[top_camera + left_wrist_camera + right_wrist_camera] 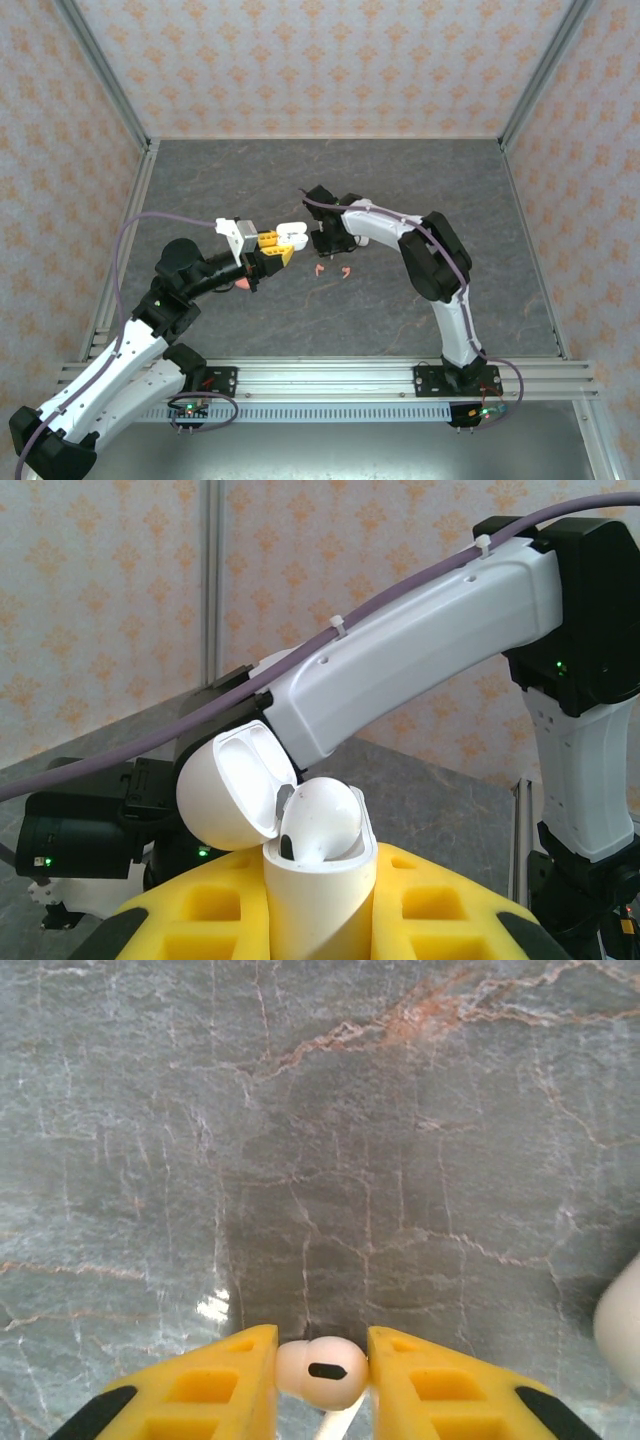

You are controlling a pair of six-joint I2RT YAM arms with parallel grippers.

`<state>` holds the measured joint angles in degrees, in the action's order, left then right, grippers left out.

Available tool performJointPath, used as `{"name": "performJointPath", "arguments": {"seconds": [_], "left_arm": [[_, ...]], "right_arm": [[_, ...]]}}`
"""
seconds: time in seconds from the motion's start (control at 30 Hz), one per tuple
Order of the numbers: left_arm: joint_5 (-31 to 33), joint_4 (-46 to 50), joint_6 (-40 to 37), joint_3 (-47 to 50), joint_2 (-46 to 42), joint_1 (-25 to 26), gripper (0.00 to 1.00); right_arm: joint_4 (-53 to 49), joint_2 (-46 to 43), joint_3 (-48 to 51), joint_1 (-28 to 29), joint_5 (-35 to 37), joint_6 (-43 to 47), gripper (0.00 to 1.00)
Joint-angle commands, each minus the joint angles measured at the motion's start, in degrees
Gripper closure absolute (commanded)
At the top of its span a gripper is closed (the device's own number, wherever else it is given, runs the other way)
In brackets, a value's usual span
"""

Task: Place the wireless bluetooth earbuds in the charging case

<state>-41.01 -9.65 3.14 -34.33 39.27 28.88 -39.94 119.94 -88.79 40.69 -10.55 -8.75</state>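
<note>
The white charging case (322, 890) stands upright between the yellow fingers of my left gripper (320, 900), which is shut on it. Its lid (232, 790) is flipped open to the left, and one white earbud (320, 820) sits in its mouth. From above, the case (291, 236) is lifted over the table's middle. My right gripper (322, 1365) is shut on a second white earbud (322, 1370), stem pointing down, and it is down at the tabletop, far below the case (324, 240) and to its right. Two coral-red earbuds (320, 270) (345, 272) lie on the table below.
The grey marbled tabletop (400, 180) is walled by patterned panels. A pink object (242, 285) peeks out beneath my left arm. The right arm's white link (420, 630) crosses close behind the case. A white rounded shape (622, 1325) shows at the right edge.
</note>
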Motion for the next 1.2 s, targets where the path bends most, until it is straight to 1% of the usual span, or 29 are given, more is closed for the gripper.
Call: {"name": "performJointPath", "arguments": {"seconds": [0.0,0.1,0.33,0.57,0.67,0.77,0.87,1.17], "left_arm": [[0.95,-1.84,0.58,-0.58,-0.51,0.61,1.0],[0.68,-3.91,1.56,-0.3,-0.09,0.62,1.0],[1.27,-8.85,3.09,0.1,0.64,0.81,1.0],[1.52,-13.66,0.29,-0.29,3.72,1.96,1.0],[1.77,-14.51,-2.08,-1.15,5.9,2.54,1.0],[2.65,-16.79,-4.45,-1.19,7.59,3.7,1.0],[3.51,-18.26,-6.02,-1.31,8.82,4.34,1.0],[4.45,-19.92,-7.53,-1.89,10.3,5.13,1.0]], "right_arm": [[3.56,-8.47,3.8,-0.23,1.38,-0.43,0.74],[8.08,-16.13,8.8,-0.65,1.7,-1.24,0.74],[19.85,-37.71,21.72,-1.05,1.81,-2.23,0.74],[31.83,-58.14,30.81,-0.89,-1.63,-2.76,0.74],[37.32,-63.84,33.25,-0.6,-3.53,-3.44,0.74],[41.68,-66.86,34.03,0.87,-5.0,-3.24,0.74],[44.25,-67.81,33.74,2.68,-5.28,-1.84,0.74],[50.64,-65.61,34.64,7.77,-4.59,2.37,0.74]]}}
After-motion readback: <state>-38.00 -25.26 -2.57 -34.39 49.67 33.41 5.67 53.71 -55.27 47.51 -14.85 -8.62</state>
